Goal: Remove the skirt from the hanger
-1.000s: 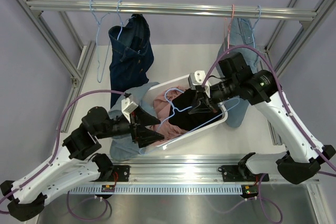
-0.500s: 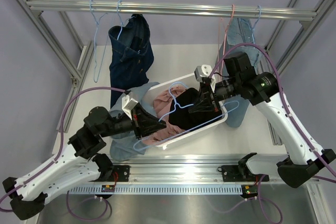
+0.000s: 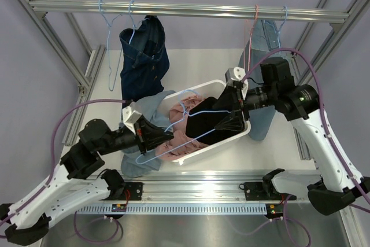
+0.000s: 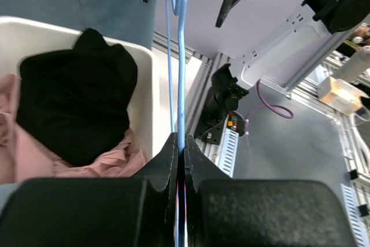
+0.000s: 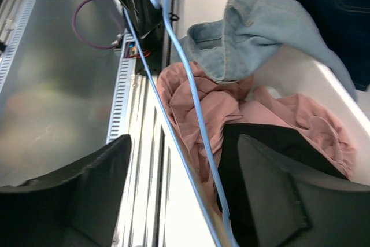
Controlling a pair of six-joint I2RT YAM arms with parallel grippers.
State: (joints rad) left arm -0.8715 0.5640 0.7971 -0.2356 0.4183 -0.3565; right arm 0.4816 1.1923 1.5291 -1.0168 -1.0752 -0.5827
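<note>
The black skirt (image 3: pixel 211 122) lies crumpled in the white bin (image 3: pixel 191 92), on top of pink cloth. A blue wire hanger (image 3: pixel 184 107) stretches bare across the bin from my left gripper toward the right one. My left gripper (image 3: pixel 165 137) is shut on the hanger's wire (image 4: pixel 181 56), its tips (image 4: pixel 181 143) pinching it at the bin's near-left edge. My right gripper (image 3: pixel 228 117) hovers open over the skirt (image 5: pixel 289 134). The hanger's two wires (image 5: pixel 193 96) pass untouched between the jaws of the right gripper (image 5: pixel 182 160).
Pink garment (image 5: pixel 231 108) and light denim (image 5: pixel 260 33) fill the bin's left end. Dark jeans (image 3: pixel 143 56) and a pale denim piece (image 3: pixel 266 33) hang from the top rail (image 3: pixel 185 10), with an empty blue hanger (image 3: pixel 110 56) beside them. Frame posts flank both sides.
My left gripper shut on the hanger wire and rose a little. My right gripper opened, let go of the skirt and rose a little; the skirt settled in the bin.
</note>
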